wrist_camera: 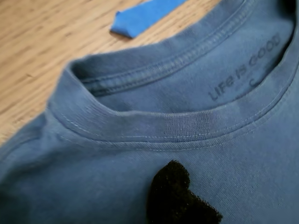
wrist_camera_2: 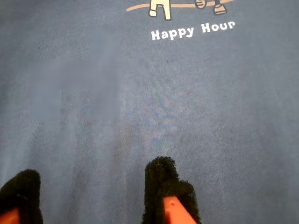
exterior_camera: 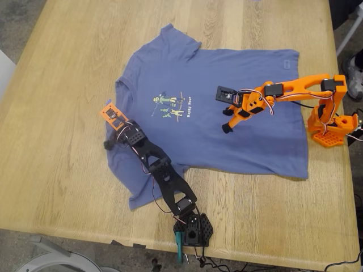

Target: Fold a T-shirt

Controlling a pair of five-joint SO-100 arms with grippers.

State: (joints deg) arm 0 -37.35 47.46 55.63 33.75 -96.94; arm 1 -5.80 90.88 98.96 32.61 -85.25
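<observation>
The slate-blue T-shirt (exterior_camera: 227, 85) lies spread flat on the wooden table, print up. Its collar faces the exterior view's left and its hem the right. The green-and-yellow print (exterior_camera: 169, 105) sits mid-chest, and its caption "Happy Hour" (wrist_camera_2: 192, 31) shows in the second wrist view. My first gripper (exterior_camera: 109, 143), on the black arm, rests on the shirt just inside the collar (wrist_camera: 154, 128). Its black pads (wrist_camera: 180, 196) are wide apart. My second gripper (exterior_camera: 228, 122), on the orange arm, hovers open over the shirt's belly (wrist_camera_2: 149, 116). Its black-padded fingertips (wrist_camera_2: 163, 184) are spread apart.
A small bright-blue scrap (wrist_camera: 142, 16) lies on the bare wood just beyond the collar. The black arm's base (exterior_camera: 193, 229) is at the table's near edge. The orange arm's base (exterior_camera: 332, 127) is at the exterior view's right. The table (exterior_camera: 57, 85) is light wood.
</observation>
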